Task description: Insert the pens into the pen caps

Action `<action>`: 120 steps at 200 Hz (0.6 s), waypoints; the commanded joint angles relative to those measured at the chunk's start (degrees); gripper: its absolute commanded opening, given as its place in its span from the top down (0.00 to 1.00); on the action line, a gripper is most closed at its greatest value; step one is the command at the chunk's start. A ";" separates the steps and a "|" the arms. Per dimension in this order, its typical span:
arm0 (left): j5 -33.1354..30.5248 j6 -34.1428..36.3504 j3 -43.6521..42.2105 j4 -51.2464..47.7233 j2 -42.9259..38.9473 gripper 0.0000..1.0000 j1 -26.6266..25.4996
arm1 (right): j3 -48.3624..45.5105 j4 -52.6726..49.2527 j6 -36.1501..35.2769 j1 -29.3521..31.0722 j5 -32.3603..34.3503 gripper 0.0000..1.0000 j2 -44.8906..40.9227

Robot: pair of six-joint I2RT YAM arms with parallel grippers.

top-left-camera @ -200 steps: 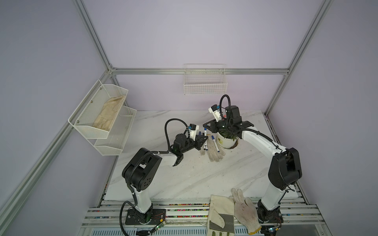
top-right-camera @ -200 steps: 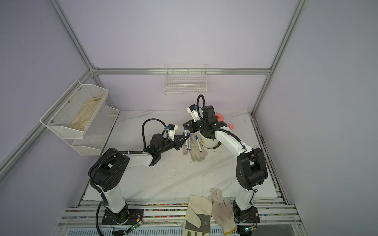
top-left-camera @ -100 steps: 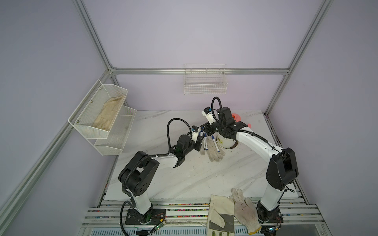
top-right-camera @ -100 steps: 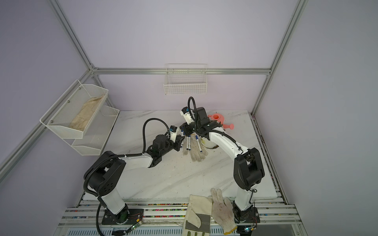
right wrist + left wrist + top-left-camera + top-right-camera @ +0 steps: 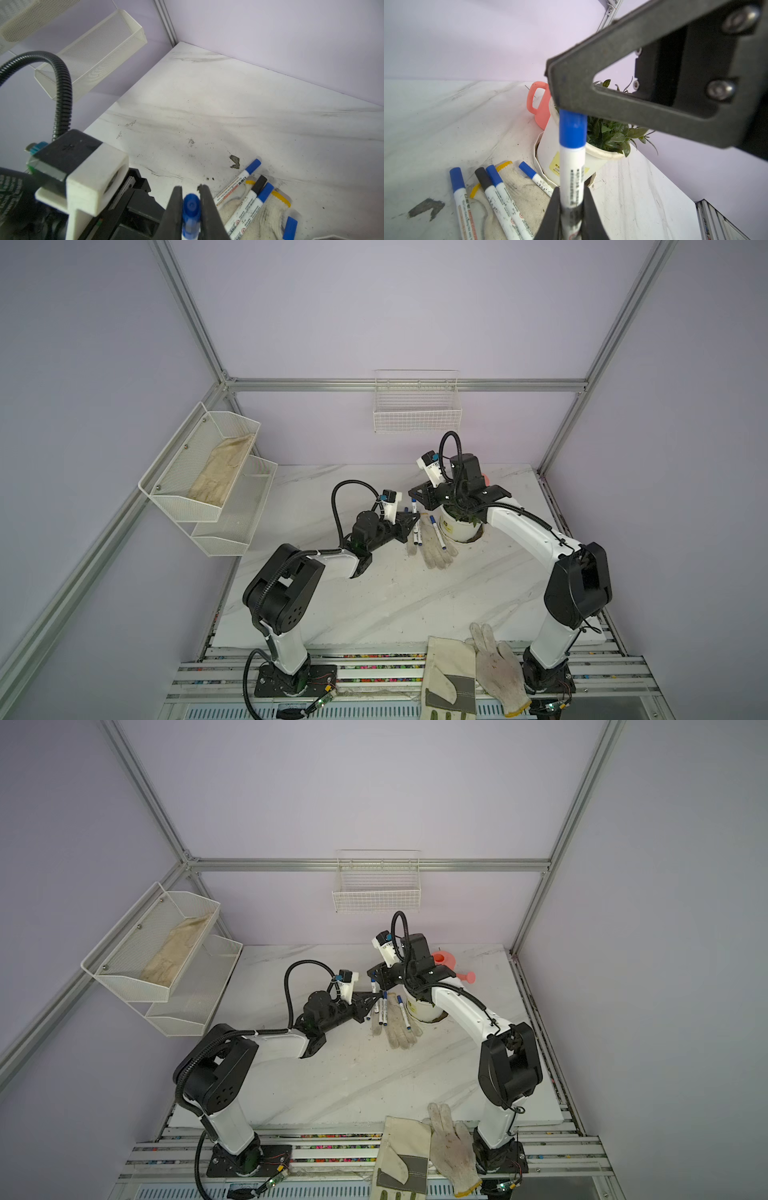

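Note:
My left gripper (image 5: 571, 192) is shut on the white barrel of a pen (image 5: 572, 172) that stands up from its jaws. A blue pen cap (image 5: 572, 128) sits on that pen's upper end, and my right gripper (image 5: 191, 193) is shut on this cap (image 5: 191, 207). In both top views the two grippers meet above the back middle of the table, left gripper (image 5: 409, 522) below right gripper (image 5: 419, 497). Several capped pens (image 5: 500, 193), one with a black cap (image 5: 483, 176), lie on a white knitted glove (image 5: 527, 197) beside them.
A white pot with a green plant (image 5: 457, 526) stands just right of the glove, with a pink watering can (image 5: 442, 959) behind it. Two gloves (image 5: 478, 668) lie at the front edge. A mesh shelf (image 5: 208, 472) hangs at the left, a wire basket (image 5: 417, 410) on the back wall.
My right gripper has turned a little but stayed about where it was, at the pen's upper end. The left gripper has stayed about where it was with the pen.

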 commanded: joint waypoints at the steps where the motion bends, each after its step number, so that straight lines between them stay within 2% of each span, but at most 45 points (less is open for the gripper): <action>1: -14.40 -1.10 7.50 24.40 -6.45 1.00 5.63 | -7.84 -23.96 -1.23 0.26 9.60 1.00 3.83; 25: -17.34 3.01 7.39 18.44 -8.11 1.00 5.36 | -9.54 -24.20 -1.07 1.07 13.98 1.00 4.15; 45: -20.69 4.10 6.61 17.76 -8.61 1.00 5.32 | -10.27 -25.12 -1.64 2.93 19.23 1.00 5.09; 68: -22.27 4.61 6.89 17.69 -7.97 1.00 5.36 | -10.64 -25.77 -2.24 4.83 21.22 1.00 6.36; 120: -22.30 4.44 9.67 19.57 -5.05 1.00 5.38 | -9.26 -25.93 -3.39 5.13 13.97 1.00 6.65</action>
